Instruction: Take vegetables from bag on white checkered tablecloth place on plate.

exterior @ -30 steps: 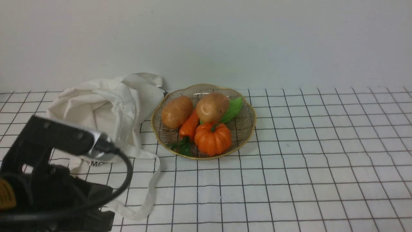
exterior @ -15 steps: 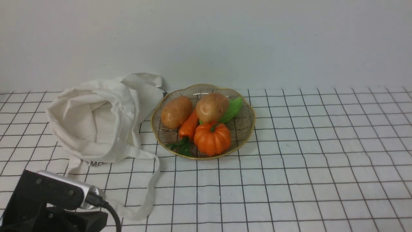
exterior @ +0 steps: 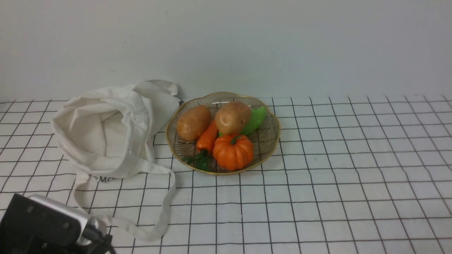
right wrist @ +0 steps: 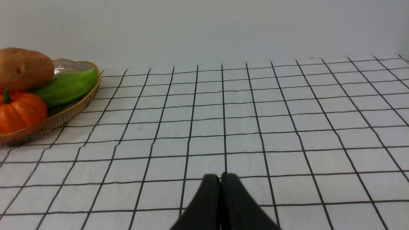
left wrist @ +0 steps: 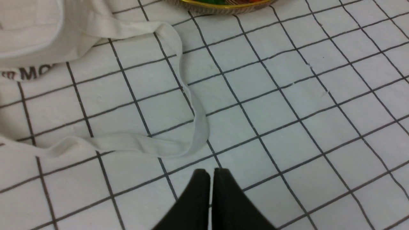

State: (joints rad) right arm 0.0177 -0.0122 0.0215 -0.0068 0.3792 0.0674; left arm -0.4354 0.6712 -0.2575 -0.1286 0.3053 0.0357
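Fingers are not seen in front view; roundish potato (exterior: 232,117) rests on plate (exterior: 272,141) at 12 o'clock, bag (exterior: 106,130) at 10 o'clock, left arm nearer. Left wrist: left gripper (left wrist: 211,174) pressed closed, empty, over table (left wrist: 287,95). Right wrist: right gripper (right wrist: 220,179) closed, empty; open room around.

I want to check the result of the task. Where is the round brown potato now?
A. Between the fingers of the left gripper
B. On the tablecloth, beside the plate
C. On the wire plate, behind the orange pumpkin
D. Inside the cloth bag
C: in the front view the round potato lies on the wire plate, just behind the pumpkin, and the left gripper is shut on nothing.
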